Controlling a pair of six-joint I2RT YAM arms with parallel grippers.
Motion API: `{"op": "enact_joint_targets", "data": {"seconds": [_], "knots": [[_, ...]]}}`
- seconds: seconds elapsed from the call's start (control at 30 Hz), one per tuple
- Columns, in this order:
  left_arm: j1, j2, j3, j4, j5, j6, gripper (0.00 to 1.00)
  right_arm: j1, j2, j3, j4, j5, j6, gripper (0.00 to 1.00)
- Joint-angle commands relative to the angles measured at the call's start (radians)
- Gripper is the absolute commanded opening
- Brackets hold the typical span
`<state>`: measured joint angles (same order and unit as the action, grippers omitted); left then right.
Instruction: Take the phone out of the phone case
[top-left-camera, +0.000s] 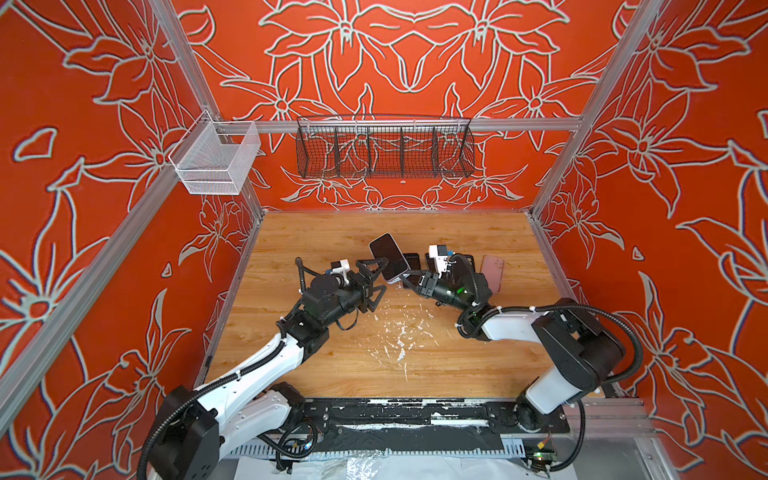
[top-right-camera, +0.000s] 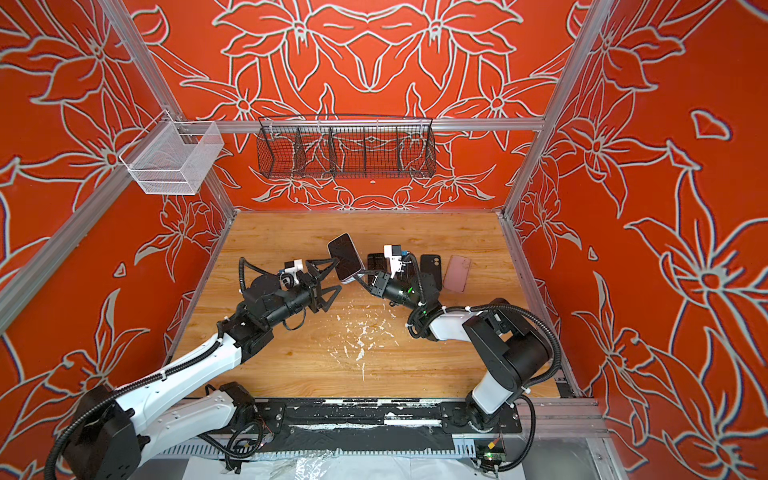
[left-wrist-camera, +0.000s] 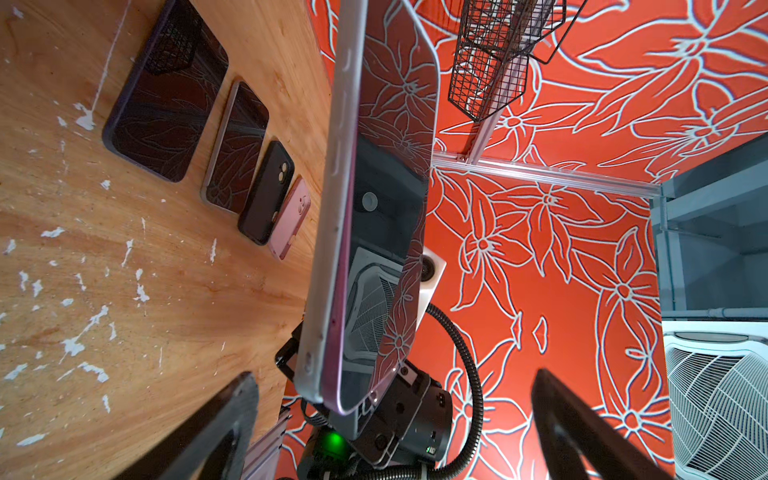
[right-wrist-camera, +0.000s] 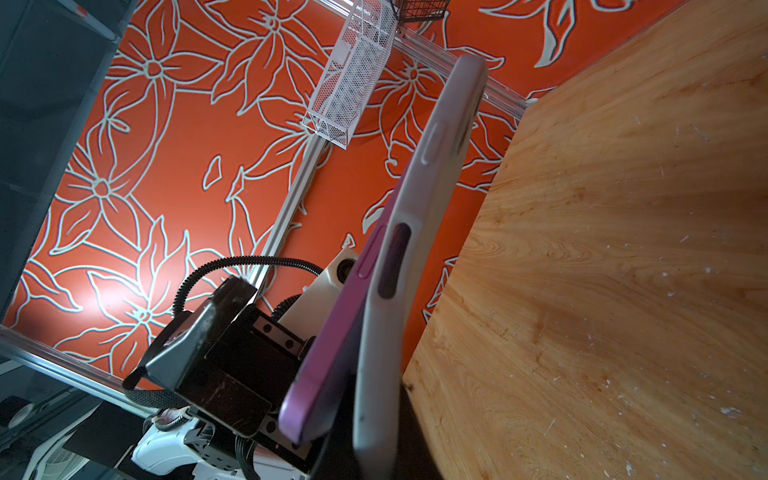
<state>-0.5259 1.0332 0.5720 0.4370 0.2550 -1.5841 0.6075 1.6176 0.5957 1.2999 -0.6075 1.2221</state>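
Over flecked wood (top-left-camera: 332, 357), right jaws pinch the matte case (right-wrist-camera: 432, 166) on a glossy phone (top-left-camera: 388, 254); left jaws gape empty.

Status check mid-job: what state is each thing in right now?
left hand: open, holding nothing
right hand: shut on the phone case, held aloft
phone: one end peeled out of its case
phone case: seated on the phone's far end
large dark phone: flat, screen up
silver-edged phone: flat, screen up
black case: flat, back up
pink case: flat, back up
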Motion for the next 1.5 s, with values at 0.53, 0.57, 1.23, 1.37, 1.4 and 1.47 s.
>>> {"op": "enact_joint_targets", "data": {"seconds": [0.53, 0.57, 1.23, 1.37, 1.4, 1.47], "knots": [[-0.042, 0.027, 0.023, 0.113, -0.005, -0.043, 1.0, 0.008, 0.002, 0.034, 0.107, 0.003, -0.033, 0.0], [-0.042, 0.025, 0.022, 0.117, -0.006, -0.047, 1.0, 0.008, 0.002, 0.032, 0.108, 0.002, -0.032, 0.0], [-0.043, 0.042, 0.043, 0.184, 0.006, -0.073, 1.0, 0.014, -0.019, 0.012, 0.096, 0.007, -0.052, 0.0], [-0.05, 0.043, 0.042, 0.181, 0.017, -0.075, 1.0, 0.014, -0.022, 0.017, 0.085, 0.012, -0.063, 0.0], [-0.057, 0.041, 0.042, 0.171, 0.015, -0.073, 1.0, 0.014, -0.021, 0.02, 0.087, 0.011, -0.062, 0.0], [-0.075, 0.039, 0.041, 0.156, 0.012, -0.063, 1.0, 0.014, -0.017, 0.025, 0.096, 0.011, -0.058, 0.0]]}}
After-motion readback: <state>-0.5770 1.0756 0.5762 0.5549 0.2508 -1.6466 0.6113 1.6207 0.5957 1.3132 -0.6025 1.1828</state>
